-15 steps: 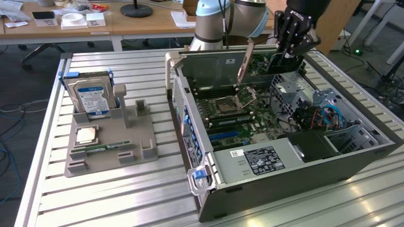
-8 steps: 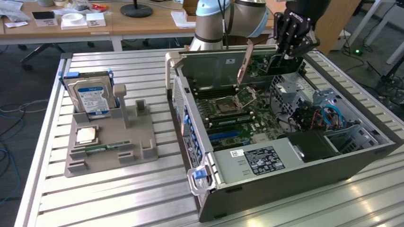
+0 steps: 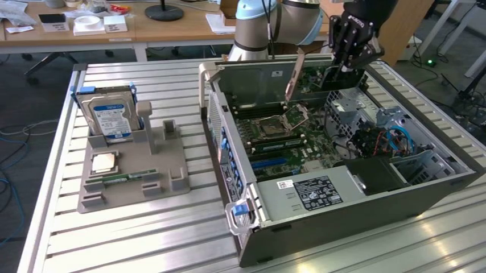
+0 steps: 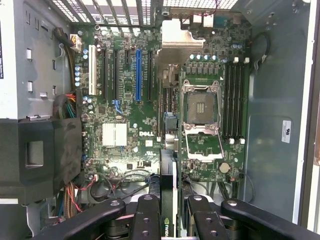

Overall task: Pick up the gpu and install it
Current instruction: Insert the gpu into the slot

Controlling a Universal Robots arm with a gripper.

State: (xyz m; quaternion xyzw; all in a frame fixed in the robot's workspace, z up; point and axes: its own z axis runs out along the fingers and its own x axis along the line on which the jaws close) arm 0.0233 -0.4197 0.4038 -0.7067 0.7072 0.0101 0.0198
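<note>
Status on the card install, for anyone following along. Pickup part done, going by the layout: graphics card (image 3: pixel 334 79) off the table (image 3: pixel 152 239) and up in the upper right of the exterior view, hanging under the gripper (image 3: pixel 351 60) inside the open computer case (image 3: pixel 357 219). Closed partway, clamped on the card's top edge, so neither gaping wide nor squeezed fully together.

Same story in the wrist view: gripper (image 4: pixel 172 200) at bottom centre, fingers (image 4: pixel 148 215) on either side of the graphics card (image 4: pixel 168 175), seen edge-on and running up the middle of the frame toward a silver plate (image 4: pixel 176 37) near the top centre, likely its end bracket.

Not seated yet, as far as can be judged. Held over the motherboard (image 4: pixel 120 135), just right of the long blue slot (image 4: pixel 138 75) in the wrist picture, between that slot and the bare processor socket (image 4: pixel 202 107) at centre right. Can't tell for sure whether touching the board or clear of it; probably clear, judging from the exterior view.

Over on the left of the exterior frame: grey stand (image 3: pixel 133 190) on the table with a hard drive (image 3: pixel 110 116) standing in it, well apart from the case and from the gripper.

Rough tally: grab and carry sorted, lining up and pushing home in a slot not done.
</note>
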